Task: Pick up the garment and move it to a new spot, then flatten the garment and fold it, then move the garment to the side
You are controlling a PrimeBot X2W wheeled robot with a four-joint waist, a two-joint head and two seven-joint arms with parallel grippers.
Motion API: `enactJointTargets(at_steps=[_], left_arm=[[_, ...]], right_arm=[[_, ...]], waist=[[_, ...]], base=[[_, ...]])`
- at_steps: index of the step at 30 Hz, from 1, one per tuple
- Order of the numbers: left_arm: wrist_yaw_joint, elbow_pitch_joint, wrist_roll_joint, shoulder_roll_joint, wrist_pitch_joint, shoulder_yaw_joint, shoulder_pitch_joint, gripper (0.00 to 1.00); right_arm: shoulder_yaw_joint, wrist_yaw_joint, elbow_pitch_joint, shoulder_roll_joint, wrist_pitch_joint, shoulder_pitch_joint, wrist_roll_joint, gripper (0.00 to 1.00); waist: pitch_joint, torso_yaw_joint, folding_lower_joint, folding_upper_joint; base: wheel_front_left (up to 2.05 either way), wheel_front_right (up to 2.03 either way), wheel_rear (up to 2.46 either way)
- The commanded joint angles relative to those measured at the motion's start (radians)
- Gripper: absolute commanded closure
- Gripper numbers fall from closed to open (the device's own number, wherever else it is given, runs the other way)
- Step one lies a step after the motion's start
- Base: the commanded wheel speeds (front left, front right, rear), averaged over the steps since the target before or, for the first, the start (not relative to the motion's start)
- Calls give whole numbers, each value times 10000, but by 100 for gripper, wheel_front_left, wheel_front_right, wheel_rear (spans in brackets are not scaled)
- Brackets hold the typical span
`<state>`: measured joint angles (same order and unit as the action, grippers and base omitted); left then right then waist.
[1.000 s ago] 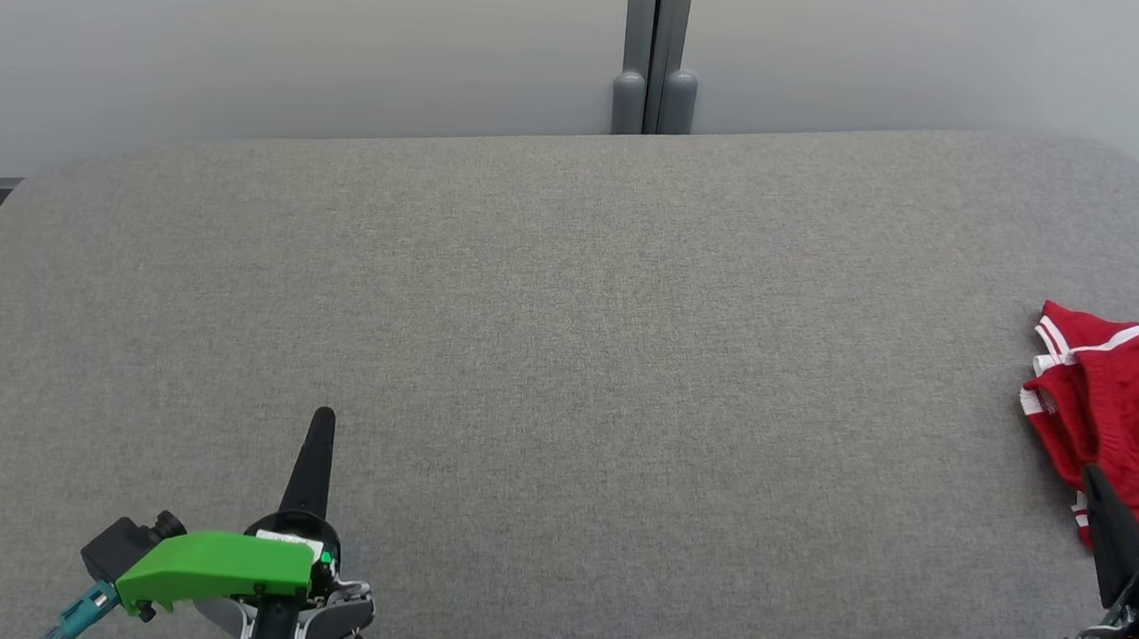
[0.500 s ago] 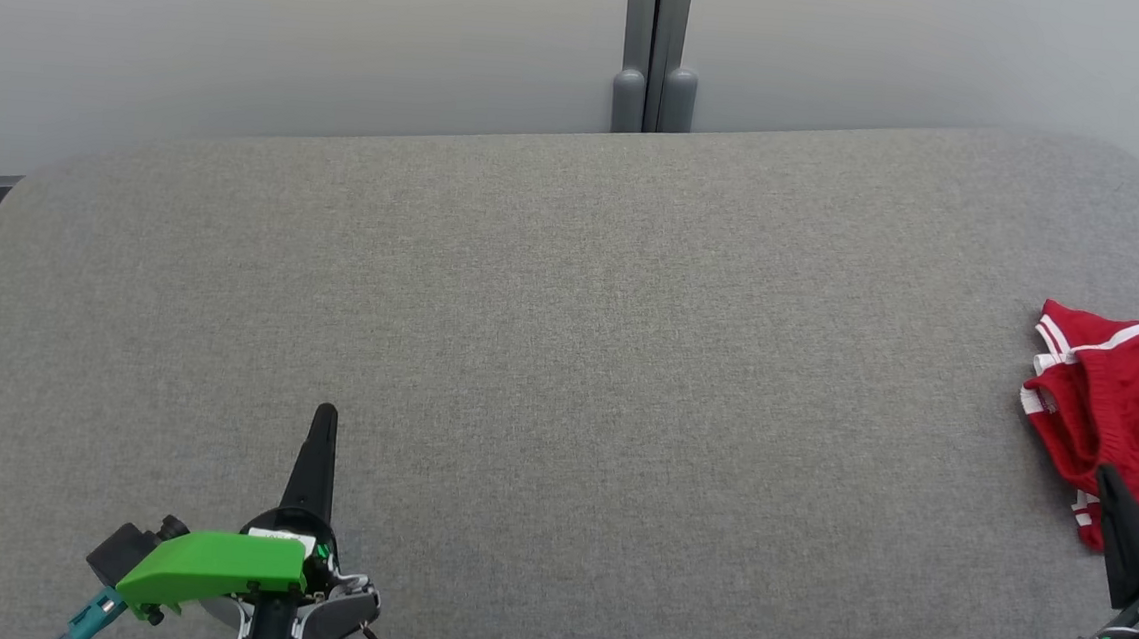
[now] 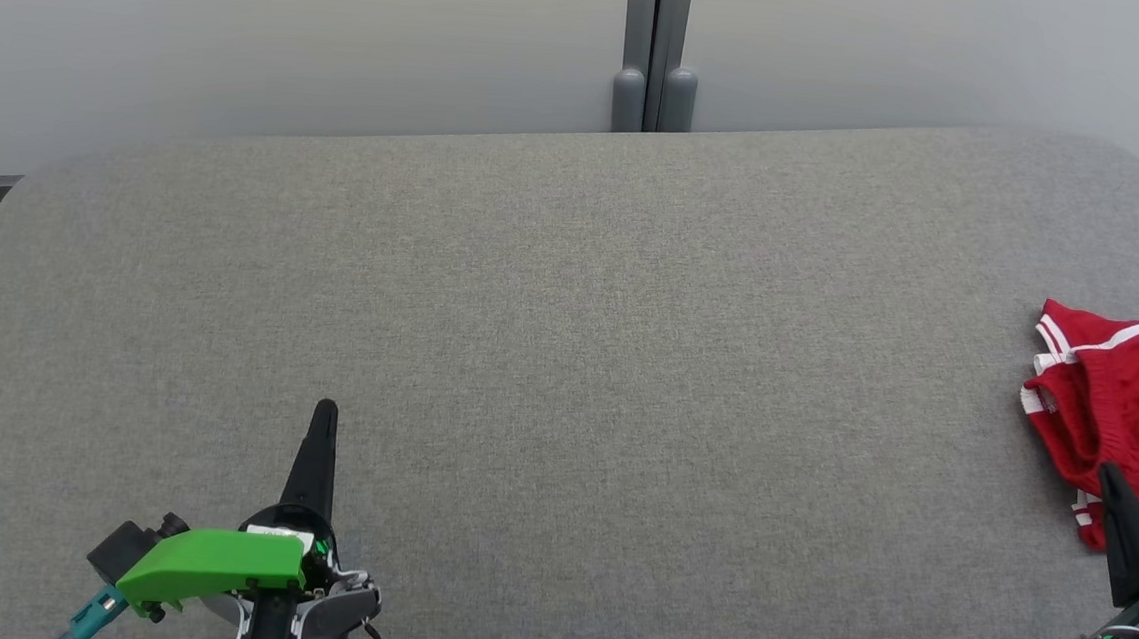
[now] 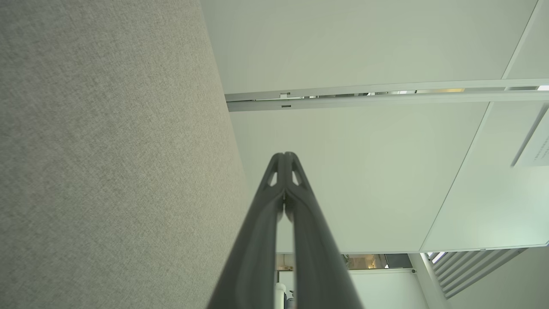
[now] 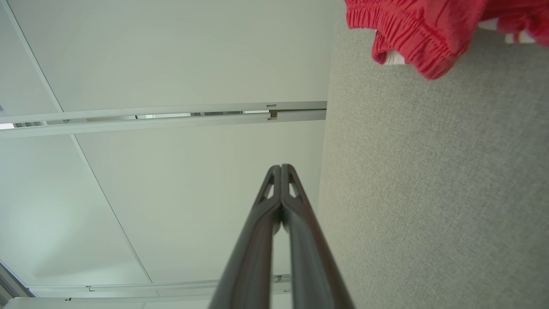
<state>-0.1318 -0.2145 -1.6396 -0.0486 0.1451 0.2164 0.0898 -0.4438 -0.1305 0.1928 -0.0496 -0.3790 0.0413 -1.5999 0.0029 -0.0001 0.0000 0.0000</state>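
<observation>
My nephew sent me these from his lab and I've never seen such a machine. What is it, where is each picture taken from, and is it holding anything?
This is a wheeled robot with two arms. The wide picture comes from a camera on its head, looking down at a grey padded surface. The dark spike at lower left is its left claw, the one at lower right its right claw. The other two pictures come from cameras on the wrists, each looking along that claw's two long fingers. Both claws are shut with nothing between the fingers. A red garment with white stripes lies folded on the surface near the right claw; nothing holds it.
</observation>
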Motion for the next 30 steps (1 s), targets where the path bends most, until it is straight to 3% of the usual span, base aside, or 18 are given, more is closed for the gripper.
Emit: enactJointTargets(at_steps=[1, 30], left_arm=[[-21, -10, -70, -4, -21, -45, 82, 100], [-21, -7, -71, -4, -19, -42, 80, 100]], right_arm=[[-17, -4, 16, -11, -50, 45, -53, 100], [-16, -4, 14, -11, -48, 43, -55, 100]], waist=[[0, 0, 0, 0], [0, 0, 0, 0]], base=[[0, 0, 0], [0, 0, 0]])
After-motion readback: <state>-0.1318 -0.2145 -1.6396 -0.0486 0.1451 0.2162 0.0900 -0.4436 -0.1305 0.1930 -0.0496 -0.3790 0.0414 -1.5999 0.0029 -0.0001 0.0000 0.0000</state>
